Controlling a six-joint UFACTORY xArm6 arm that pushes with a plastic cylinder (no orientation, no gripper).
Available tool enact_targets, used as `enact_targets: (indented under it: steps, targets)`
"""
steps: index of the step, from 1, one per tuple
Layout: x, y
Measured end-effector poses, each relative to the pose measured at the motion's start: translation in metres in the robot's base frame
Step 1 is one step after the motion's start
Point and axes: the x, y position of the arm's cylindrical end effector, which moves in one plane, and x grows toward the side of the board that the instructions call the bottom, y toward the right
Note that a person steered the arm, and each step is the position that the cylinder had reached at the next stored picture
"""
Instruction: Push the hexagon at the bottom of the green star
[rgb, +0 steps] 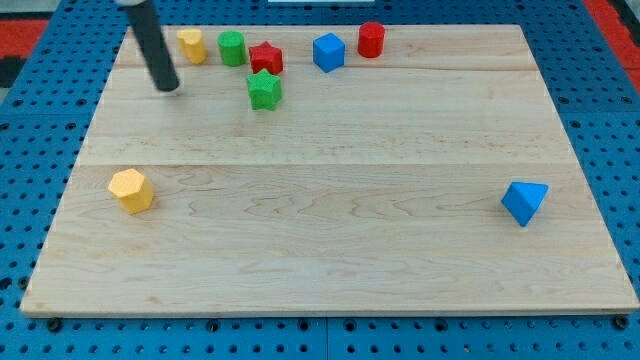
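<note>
Yellow hexagon (131, 190) well below my tilted rod's tip (169, 88)

pale smooth wooden board (330, 230), matt dark rod (155, 50).

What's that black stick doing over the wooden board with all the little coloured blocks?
It's a robot arm's rod, and my tip pushes blocks around the board. The job is to slide the yellow hexagon to just below the green star. Right now the tip sits near the view's top left, beside a yellow block, touching nothing. The hexagon lies alone at the view's lower left, well away from the star, so that push hasn't started.
</note>
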Motion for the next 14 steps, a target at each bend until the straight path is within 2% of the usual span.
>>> enact_targets:
  steps: [2,3,5,6,7,8,9,10,11,12,13,14]
  targets:
    - [-0.05,0.003]
    - [-0.062,-0.008]
    - [0.089,-0.012]
    - [0.147,-0.03]
    - [0.186,-0.103]
    - [0.222,-0.051]
    - [0.206,0.044]
    - [0.172,0.027]
    - [0.218,-0.045]
    - [0.151,-0.061]
    - [0.155,0.023]
    - [0.183,-0.026]
